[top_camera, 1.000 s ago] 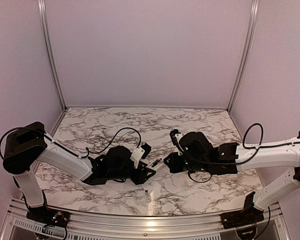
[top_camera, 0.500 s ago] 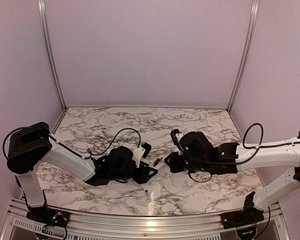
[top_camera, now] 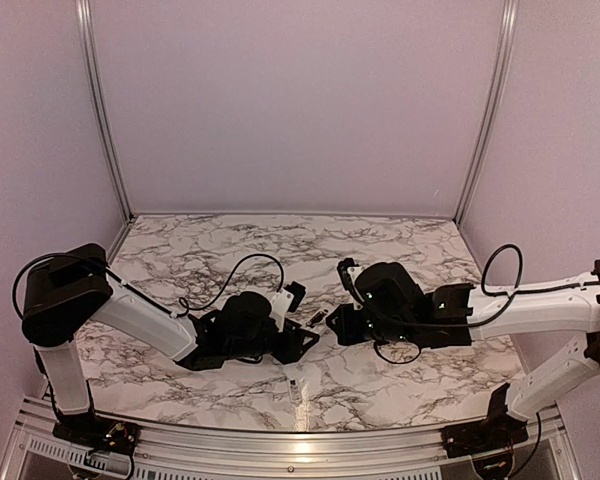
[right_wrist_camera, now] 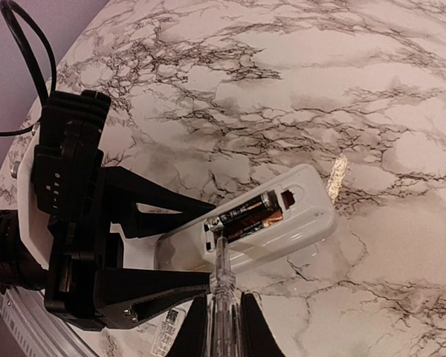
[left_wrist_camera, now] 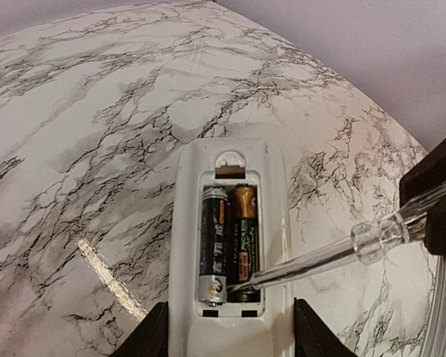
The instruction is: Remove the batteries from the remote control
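My left gripper (left_wrist_camera: 230, 336) is shut on the near end of the white remote control (left_wrist_camera: 230, 152), which is held back-up with its battery recess open. The two batteries (left_wrist_camera: 214, 238) lie side by side in the recess, one black, one black and gold. My right gripper (right_wrist_camera: 223, 331) is shut on a clear-handled screwdriver (right_wrist_camera: 223, 294). The screwdriver tip (left_wrist_camera: 247, 282) rests at the batteries' near end. The right wrist view shows the remote (right_wrist_camera: 305, 219), the batteries (right_wrist_camera: 245, 212) and my left gripper (right_wrist_camera: 208, 245). In the top view the left gripper (top_camera: 298, 340) and right gripper (top_camera: 335, 325) meet mid-table.
A thin pale strip (top_camera: 295, 390) with a printed label lies on the marble table (top_camera: 380, 250) near the front edge, just below the grippers; it also shows in the right wrist view (right_wrist_camera: 166, 332). Lilac walls enclose the table on three sides.
The left arm has eased a little right and forward with the remote. The right gripper has barely moved.
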`<move>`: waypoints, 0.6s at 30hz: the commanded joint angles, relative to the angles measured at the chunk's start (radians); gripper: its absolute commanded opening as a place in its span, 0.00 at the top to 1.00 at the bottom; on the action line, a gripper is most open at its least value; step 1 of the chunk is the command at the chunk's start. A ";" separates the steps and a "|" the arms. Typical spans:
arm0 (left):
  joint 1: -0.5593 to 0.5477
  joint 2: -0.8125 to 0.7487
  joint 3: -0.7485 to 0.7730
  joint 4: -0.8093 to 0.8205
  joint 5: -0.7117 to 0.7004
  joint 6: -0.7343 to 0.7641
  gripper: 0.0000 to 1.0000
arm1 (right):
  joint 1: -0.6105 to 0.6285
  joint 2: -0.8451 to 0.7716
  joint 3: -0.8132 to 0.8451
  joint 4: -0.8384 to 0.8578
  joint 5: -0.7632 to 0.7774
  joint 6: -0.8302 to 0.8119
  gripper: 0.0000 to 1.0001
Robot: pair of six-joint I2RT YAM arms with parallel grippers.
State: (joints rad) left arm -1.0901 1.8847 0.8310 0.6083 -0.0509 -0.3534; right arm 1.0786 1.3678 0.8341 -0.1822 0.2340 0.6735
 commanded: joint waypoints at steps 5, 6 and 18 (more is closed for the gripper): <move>-0.005 -0.006 0.036 0.107 0.010 0.000 1.00 | -0.004 0.048 0.039 -0.029 -0.018 -0.021 1.00; -0.005 -0.006 0.036 0.108 0.012 0.000 1.00 | -0.004 0.046 0.039 -0.028 -0.020 -0.021 1.00; -0.005 0.001 0.040 0.108 0.013 0.002 1.00 | -0.003 0.045 0.049 -0.011 -0.059 -0.032 1.00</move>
State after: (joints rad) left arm -1.0863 1.8847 0.8310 0.6048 -0.0631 -0.3531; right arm 1.0786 1.3911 0.8524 -0.1806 0.2161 0.6533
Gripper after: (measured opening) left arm 0.516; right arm 0.110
